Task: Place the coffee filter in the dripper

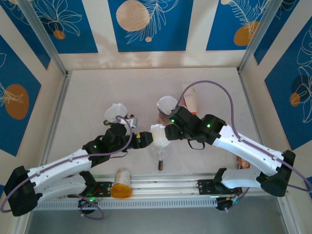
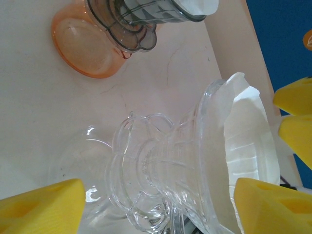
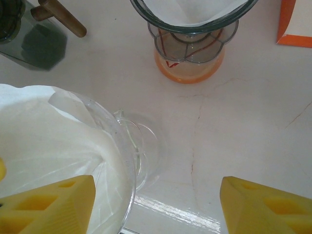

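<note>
**filter sits in dripper mouth, both grippers flank it, jaws apart**

top external: clear dripper stands mid-table between the two arms; coffee filter is white in its mouth, on the far side; left gripper comes in from the left, right gripper from the right and sits nearer the filter; both forearms are stretched low and angled inward, wrists almost meeting over the dripper.

left wrist: the dripper's long axis runs across the picture, base left, mouth right, along the line between the yellow fingers; jaws stand wide with the dripper between them; i can't tell if either pad touches the glass; the filter lines the cone, one edge standing proud of the rim at the top.

right wrist: the filter and dripper rim lie low-left, right against the left pad; the other pad is well apart over bare table; jaws spread, nothing clamped; the camera looks steeply down.

judgement: the filter looks in but not fully seated; any press-down falls to the right arm, which is off to one side of the cone's axis.
</note>
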### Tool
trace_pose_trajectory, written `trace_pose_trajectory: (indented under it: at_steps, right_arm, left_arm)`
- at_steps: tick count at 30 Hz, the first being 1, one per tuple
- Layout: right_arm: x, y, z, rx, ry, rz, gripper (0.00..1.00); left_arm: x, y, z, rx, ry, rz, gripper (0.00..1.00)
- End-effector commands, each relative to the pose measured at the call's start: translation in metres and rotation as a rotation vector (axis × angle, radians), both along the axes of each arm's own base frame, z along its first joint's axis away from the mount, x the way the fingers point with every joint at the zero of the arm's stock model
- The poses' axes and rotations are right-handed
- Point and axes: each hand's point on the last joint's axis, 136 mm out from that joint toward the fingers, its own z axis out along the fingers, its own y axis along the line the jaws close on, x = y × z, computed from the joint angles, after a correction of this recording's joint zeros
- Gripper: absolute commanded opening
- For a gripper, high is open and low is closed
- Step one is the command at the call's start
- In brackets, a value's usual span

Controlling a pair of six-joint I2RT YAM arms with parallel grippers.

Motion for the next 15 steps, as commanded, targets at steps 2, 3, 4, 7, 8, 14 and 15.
trace_pose_trajectory:
  at_steps: [2, 3, 4, 7, 8, 14, 15]
  right_arm:
    - [0.0, -0.007, 0.008, 0.035, -0.023, -0.036, 0.69]
    - [0.001, -0.008, 0.01, 0.038, -0.026, -0.04, 0.69]
    - [0.001, -0.009, 0.012, 0.043, -0.031, -0.043, 0.69]
    - [0.001, -0.011, 0.017, 0.062, -0.045, -0.047, 0.69]
    - [0.0, -0.012, 0.02, 0.069, -0.051, -0.046, 0.69]
    - [-0.002, -0.019, 0.035, 0.112, -0.101, -0.044, 0.69]
    - [-0.002, -0.019, 0.038, 0.124, -0.109, -0.042, 0.69]
  left_arm:
    - [0.004, 0.008, 0.009, -0.009, -0.03, 0.033, 0.84]
    - [0.004, 0.007, 0.01, -0.01, -0.029, 0.031, 0.84]
    - [0.004, 0.007, 0.011, -0.013, -0.031, 0.03, 0.85]
    - [0.003, 0.007, 0.016, -0.019, -0.039, 0.027, 0.86]
    - [0.003, 0.009, 0.018, -0.019, -0.044, 0.032, 0.87]
    - [0.004, 0.027, 0.043, 0.019, -0.115, 0.066, 0.83]
    - [0.005, 0.031, 0.048, 0.028, -0.13, 0.075, 0.83]
